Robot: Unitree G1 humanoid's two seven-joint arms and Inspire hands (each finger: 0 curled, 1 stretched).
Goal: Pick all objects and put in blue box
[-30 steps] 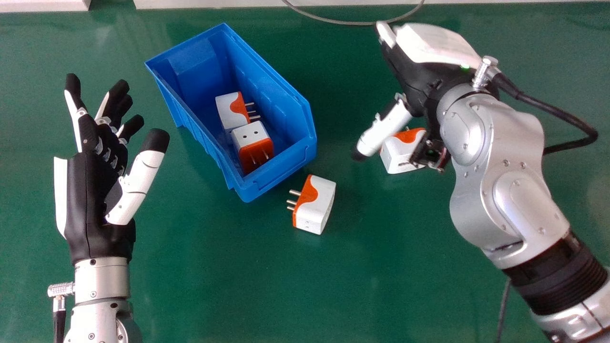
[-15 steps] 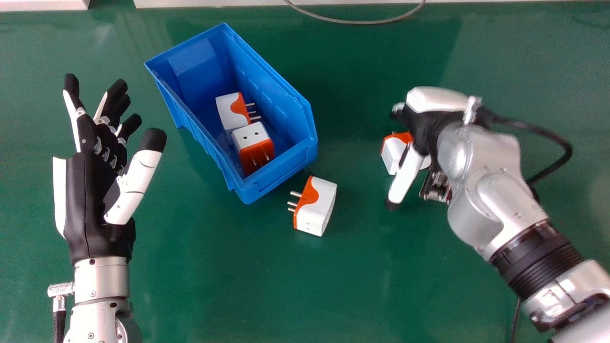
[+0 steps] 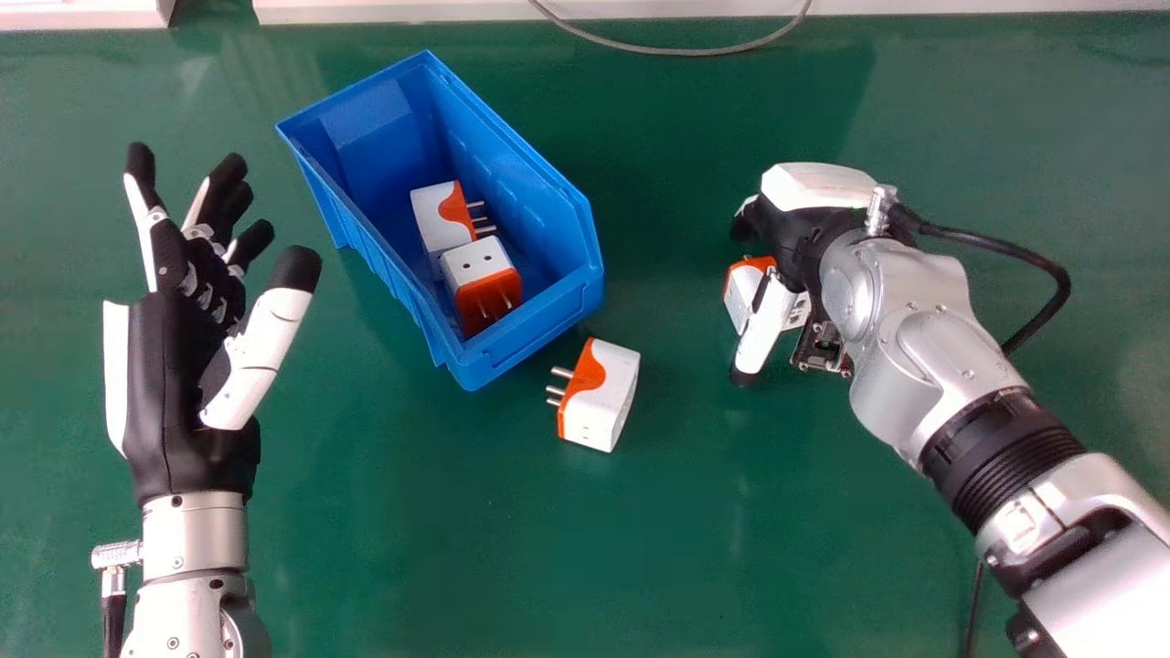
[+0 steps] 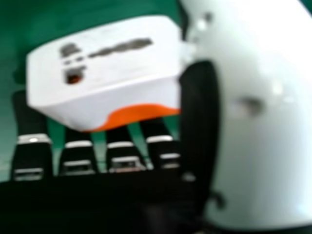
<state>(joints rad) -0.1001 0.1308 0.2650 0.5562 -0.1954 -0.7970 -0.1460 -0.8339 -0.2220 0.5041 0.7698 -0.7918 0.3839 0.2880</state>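
Glossy green table [image 3: 411,567] carries a blue plastic box [image 3: 539,334] holding two white-and-orange plug adapters [image 3: 477,260]. The right hand [image 3: 797,239] is open, thumb and fingers apart around a boxy white-and-orange adapter [image 3: 736,294]; contact is unclear. Another adapter [image 3: 611,391] lies between hand and box. The left hand [image 3: 174,393] is at left.

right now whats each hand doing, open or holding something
Left hand: open, empty.
Right hand: open, at a white-and-orange adapter; can't tell if it touches.
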